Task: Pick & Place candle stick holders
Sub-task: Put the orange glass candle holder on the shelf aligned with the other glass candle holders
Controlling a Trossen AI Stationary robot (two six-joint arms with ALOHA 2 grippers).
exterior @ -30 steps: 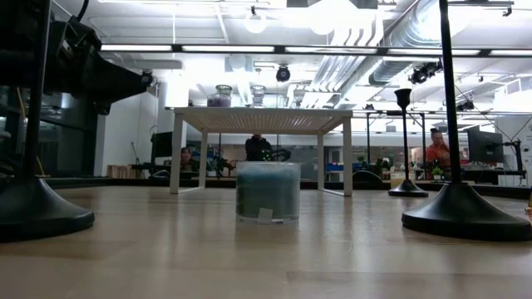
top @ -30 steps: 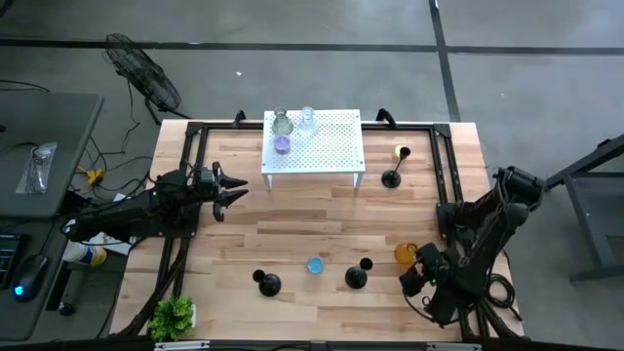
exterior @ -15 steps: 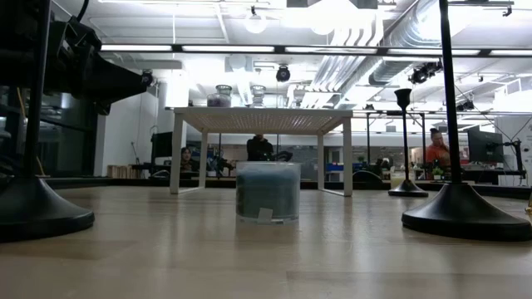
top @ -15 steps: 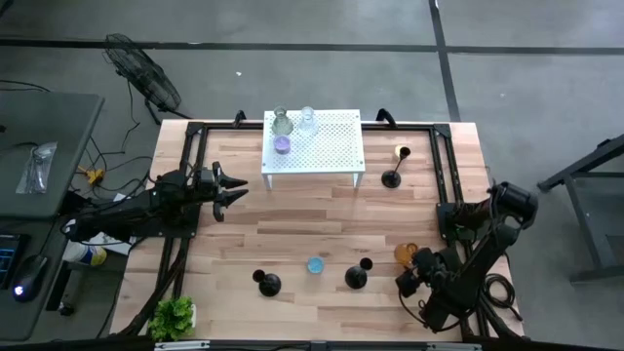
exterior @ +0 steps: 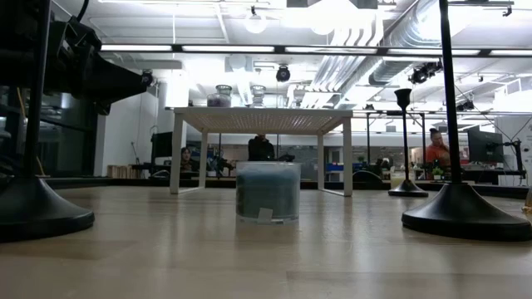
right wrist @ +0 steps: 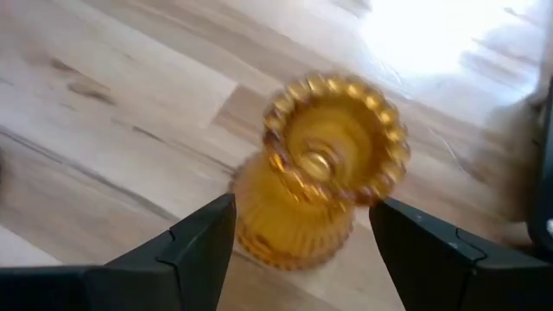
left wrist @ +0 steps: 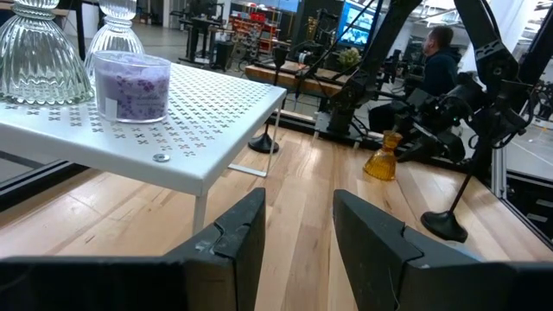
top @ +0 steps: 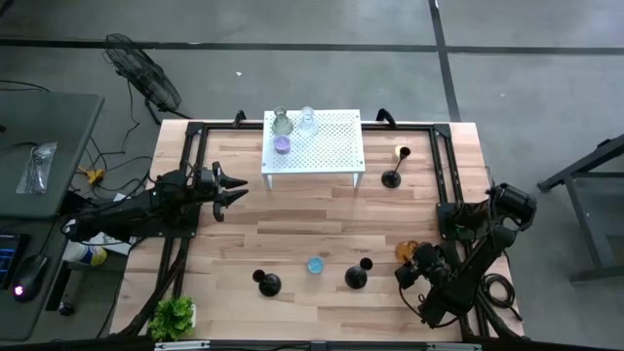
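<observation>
Both arms: dark, near-black, jointed segments, matte casing. Left arm (top: 136, 210) long and slender, tapering to a two-pronged pointed gripper (top: 232, 188). Right arm (top: 478, 249) bulkier, rounded joint housings, black cable loops at its base. Left gripper fingers (left wrist: 371, 242) are broad flat dark plates with stepped, angular inner edges. Right gripper fingers (right wrist: 194, 242) similar: dark, wedge-shaped, with a faint seam line. Screws or markings possibly present; too blurred to confirm.
</observation>
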